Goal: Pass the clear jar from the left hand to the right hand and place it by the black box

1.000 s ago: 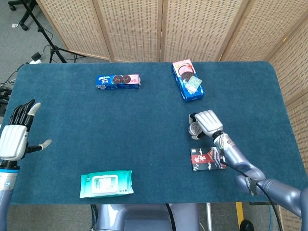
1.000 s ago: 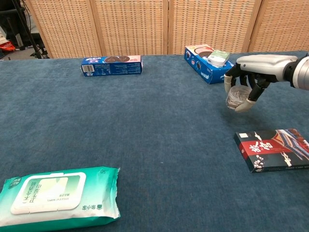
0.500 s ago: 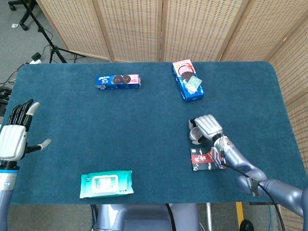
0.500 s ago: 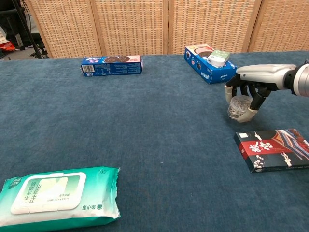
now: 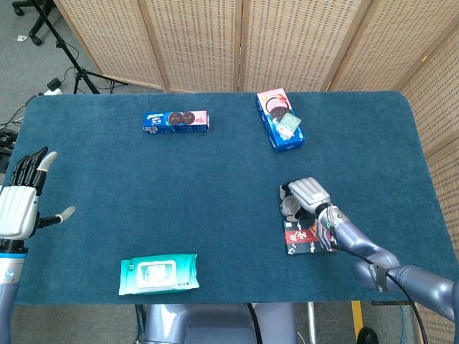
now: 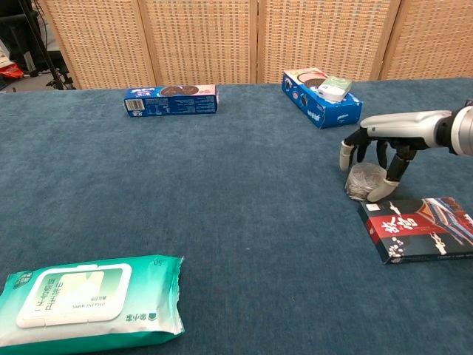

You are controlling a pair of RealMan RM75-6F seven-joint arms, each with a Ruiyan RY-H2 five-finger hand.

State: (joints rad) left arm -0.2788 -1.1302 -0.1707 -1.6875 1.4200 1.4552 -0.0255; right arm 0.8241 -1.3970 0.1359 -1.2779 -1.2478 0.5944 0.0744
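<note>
The clear jar stands on the blue table, just off the far left corner of the black box. My right hand reaches over it from the right and is letting go of it, thumb against its front and the other fingers around its back and left side. In the head view the right hand covers only part of the jar, right above the black box. My left hand hovers at the table's left edge, fingers spread and holding nothing.
A green wet-wipes pack lies near the front edge. A blue cookie box lies at the back left, and a second blue box with a small packet on top at the back centre-right. Wicker screens stand behind the table.
My right hand has come down and toward the black box with the jar, which now rests on the table beside the box. The left hand has hardly moved.
</note>
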